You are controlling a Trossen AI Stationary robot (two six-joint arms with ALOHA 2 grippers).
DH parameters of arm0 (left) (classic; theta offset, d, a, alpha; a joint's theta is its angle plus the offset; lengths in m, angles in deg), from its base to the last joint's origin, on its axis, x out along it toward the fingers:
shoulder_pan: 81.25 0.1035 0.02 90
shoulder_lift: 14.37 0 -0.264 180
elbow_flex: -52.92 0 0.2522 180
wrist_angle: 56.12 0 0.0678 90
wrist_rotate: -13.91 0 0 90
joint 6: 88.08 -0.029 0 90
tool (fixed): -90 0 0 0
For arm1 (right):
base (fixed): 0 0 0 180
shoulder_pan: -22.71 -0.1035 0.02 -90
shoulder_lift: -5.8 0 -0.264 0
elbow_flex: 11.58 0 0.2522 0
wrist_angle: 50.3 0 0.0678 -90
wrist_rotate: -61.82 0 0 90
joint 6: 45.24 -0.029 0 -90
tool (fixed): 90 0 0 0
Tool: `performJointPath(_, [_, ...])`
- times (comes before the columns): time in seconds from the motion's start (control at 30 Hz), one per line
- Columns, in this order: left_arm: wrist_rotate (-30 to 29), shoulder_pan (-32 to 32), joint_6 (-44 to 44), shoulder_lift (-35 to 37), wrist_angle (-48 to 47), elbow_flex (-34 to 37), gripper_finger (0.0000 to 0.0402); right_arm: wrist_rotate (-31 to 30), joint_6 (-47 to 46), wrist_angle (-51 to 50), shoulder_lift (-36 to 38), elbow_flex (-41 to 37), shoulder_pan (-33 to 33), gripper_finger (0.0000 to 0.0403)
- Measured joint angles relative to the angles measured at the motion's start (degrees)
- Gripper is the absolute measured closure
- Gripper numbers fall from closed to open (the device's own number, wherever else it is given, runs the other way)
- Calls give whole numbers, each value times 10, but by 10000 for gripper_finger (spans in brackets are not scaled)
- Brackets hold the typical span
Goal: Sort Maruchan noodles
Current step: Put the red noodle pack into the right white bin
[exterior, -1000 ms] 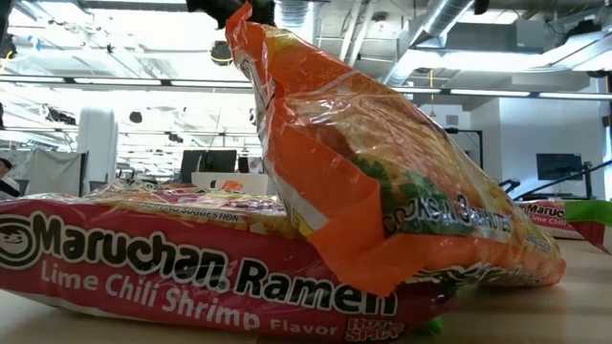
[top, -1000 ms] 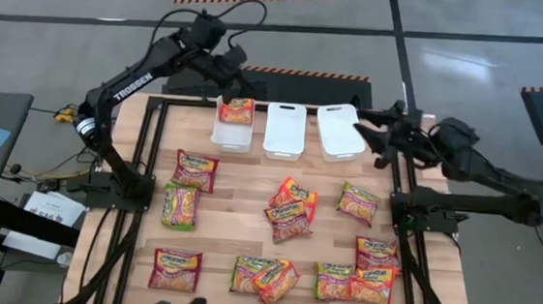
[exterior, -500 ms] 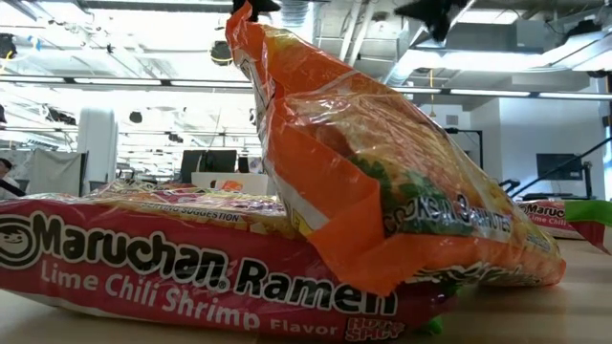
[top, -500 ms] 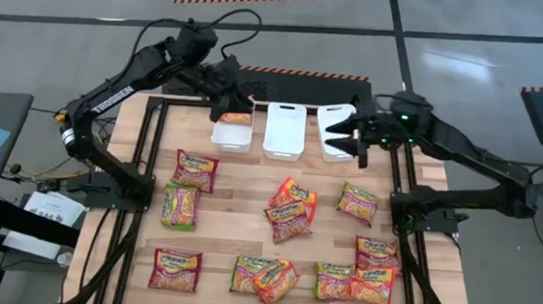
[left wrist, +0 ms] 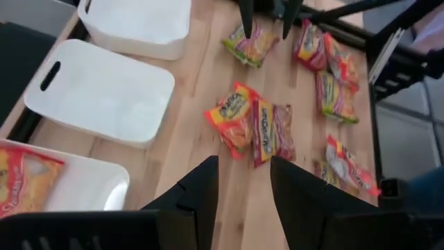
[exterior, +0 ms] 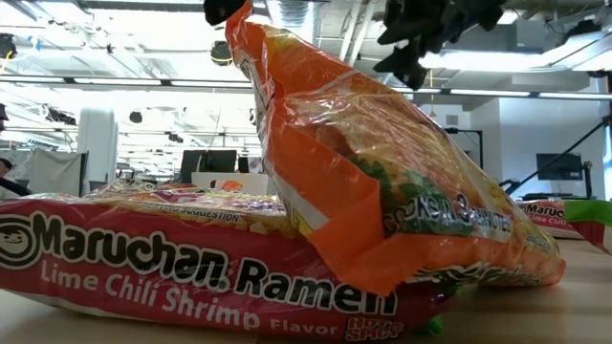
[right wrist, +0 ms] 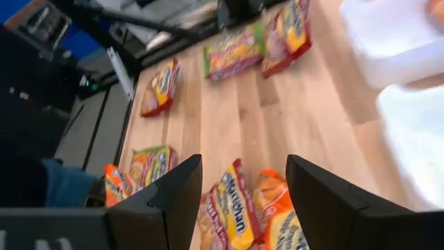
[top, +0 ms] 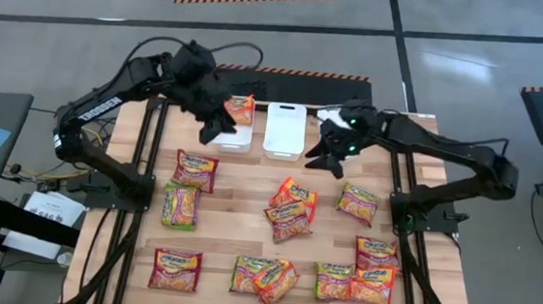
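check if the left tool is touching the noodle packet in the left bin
Apart. The left wrist view shows the left tool open and empty, with the noodle packet lying in the left bin off to one side, bare bin floor between them.

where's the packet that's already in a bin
In the high view, one orange packet lies in the leftmost white bin at the table's far edge, beside the left gripper.

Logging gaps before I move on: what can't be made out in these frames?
- Right bin, high view: mostly hidden under the right arm; contents unknown.
- Low view: the orange packet and Lime Chili Shrimp packet block the table behind.
- Left bin's packet, left wrist view: cut off by the edge.
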Motion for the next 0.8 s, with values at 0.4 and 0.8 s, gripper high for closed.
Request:
performJointPath(0.4, [-39, -88, 125, 200, 211, 284, 285, -1, 1, 2, -83, 0, -79, 168])
performJointPath(0.8, [-45, -134, 219, 365, 401, 505, 285, -34, 14, 4, -173, 0, -125, 168])
